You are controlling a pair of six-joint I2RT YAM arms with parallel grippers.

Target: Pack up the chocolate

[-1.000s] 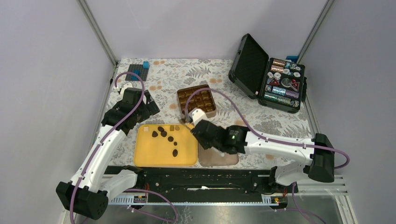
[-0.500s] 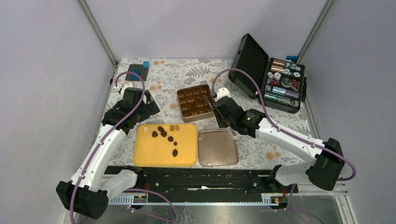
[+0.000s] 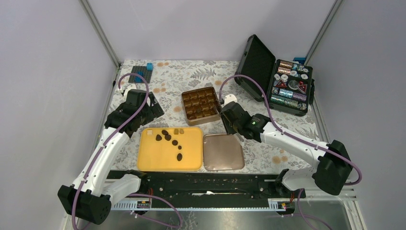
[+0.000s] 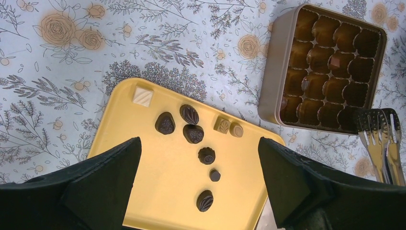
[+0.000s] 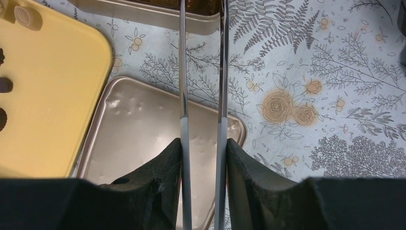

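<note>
Several dark chocolate pieces (image 3: 170, 139) lie on a yellow tray (image 3: 148, 160), with tan squares (image 4: 221, 124) and a pale square (image 4: 142, 96) near its far edge. In the left wrist view the dark pieces (image 4: 194, 133) lie in a line down the tray (image 4: 158, 182). The brown compartment box (image 3: 201, 104) stands behind the tray, and its lid (image 3: 222, 152) lies to the tray's right. My left gripper (image 3: 148, 111) is open and empty above the tray's far left (image 4: 198, 143). My right gripper (image 3: 227, 112) is shut on metal tongs (image 5: 182, 72), whose tips (image 4: 383, 139) lie beside the box's near right corner.
An open black case (image 3: 287, 84) of poker chips stands at the back right. A dark studded plate with a blue block (image 3: 142, 73) is at the back left. A black rail (image 3: 201, 184) runs along the near edge.
My right gripper with the tongs moved from the tray's right edge, back and to the right, to the box's right side. The lid is now uncovered. The left arm has not moved.
</note>
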